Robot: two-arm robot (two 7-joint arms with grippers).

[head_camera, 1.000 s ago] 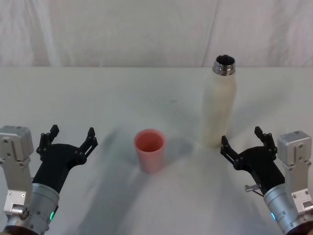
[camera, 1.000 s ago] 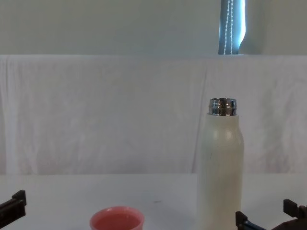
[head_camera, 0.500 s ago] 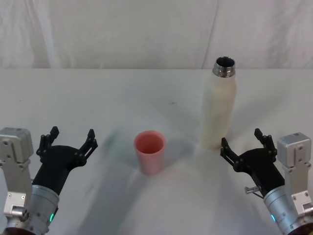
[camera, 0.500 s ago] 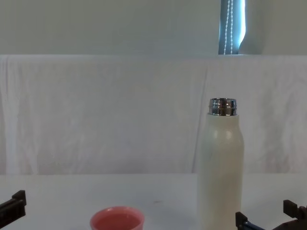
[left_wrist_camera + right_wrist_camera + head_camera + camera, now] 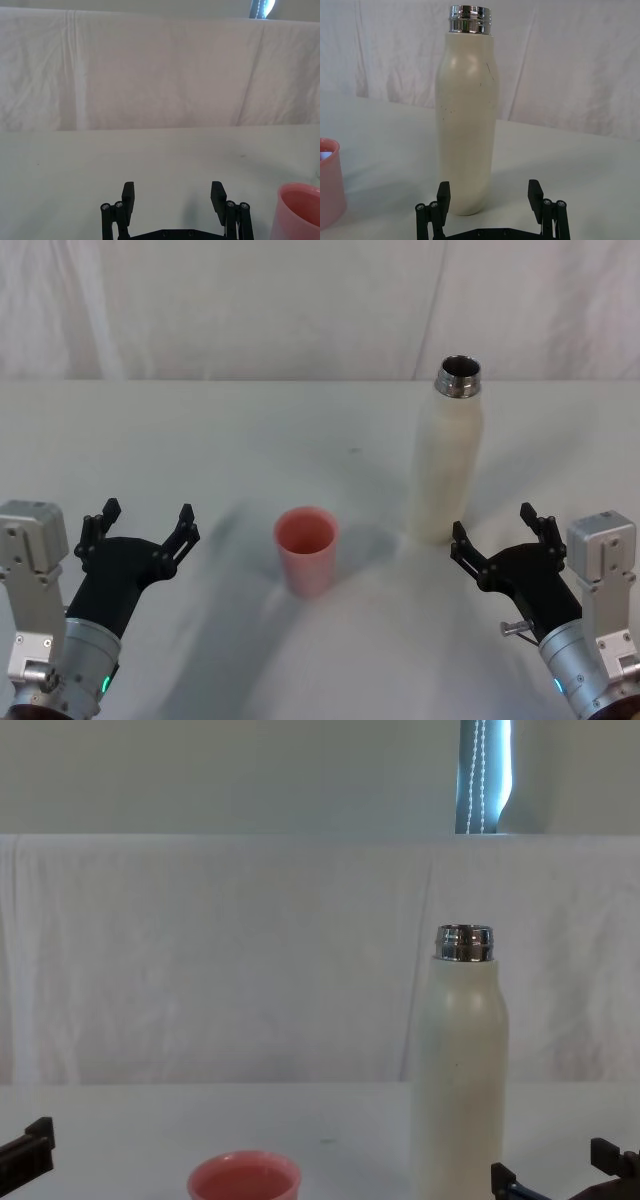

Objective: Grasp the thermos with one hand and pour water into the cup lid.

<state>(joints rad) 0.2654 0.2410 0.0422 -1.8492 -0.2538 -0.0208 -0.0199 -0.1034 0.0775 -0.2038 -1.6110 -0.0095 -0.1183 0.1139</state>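
- My right gripper [image 5: 494, 523], jaws spread, sat lower right, lined up just short of the uncapped thermos [image 5: 446, 462].
- My left gripper [image 5: 140, 519] waited released, lower left, leaving the cup lid [image 5: 306, 547] at centre free to receive water.

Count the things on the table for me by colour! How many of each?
Cream-white: 1, the thermos, standing upright with its steel neck open.
Pink: 1, the cup lid, standing to the thermos's left.
Total: 2 things on the table.
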